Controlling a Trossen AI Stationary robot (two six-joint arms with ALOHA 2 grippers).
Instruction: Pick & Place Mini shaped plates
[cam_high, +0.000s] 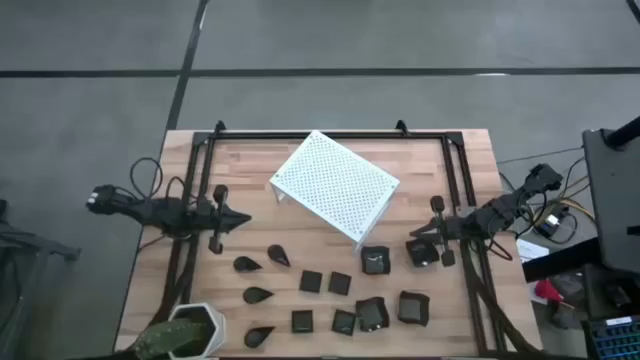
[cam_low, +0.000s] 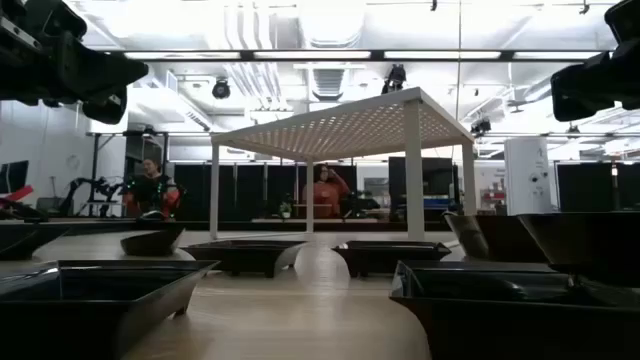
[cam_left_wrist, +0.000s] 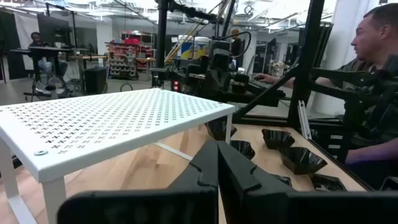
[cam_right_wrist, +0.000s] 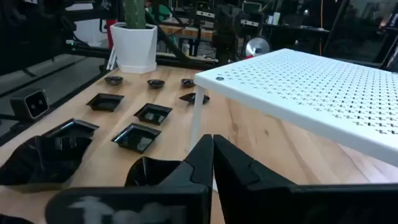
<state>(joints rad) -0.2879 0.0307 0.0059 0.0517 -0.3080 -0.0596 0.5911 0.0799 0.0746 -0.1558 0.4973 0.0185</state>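
Honestly, main worry: crowding. Mini shaped plates (cam_high: 340, 285) packed in a loose cluster across the near half of the worktop (cam_high: 430, 165), teardrop ones toward the left, flat squares in the middle, wavy-rimmed ones (cam_high: 412, 307) toward the right, a few of those nearly touching. Going in for one could easily nudge a neighbour or clip two rims at once. Glossy and shallow too, so probably slippery, likely to skid or flip if pinched on the edge instead of getting properly gripped.

Second worry: white rack (cam_high: 335, 185) sitting right in the middle, between both arms. Swinging across low could catch a leg or the deck. Plant pot (cam_high: 195, 330) at the near left corner, also in the way of a wide sweep.

Left hand (cam_high: 240, 221): fingers pressed together, nothing held, hovering left of the rack, clear of the plates. Right hand (cam_high: 412, 236): likewise closed up, empty, hanging just above the rightmost wavy plates. Nothing picked yet.
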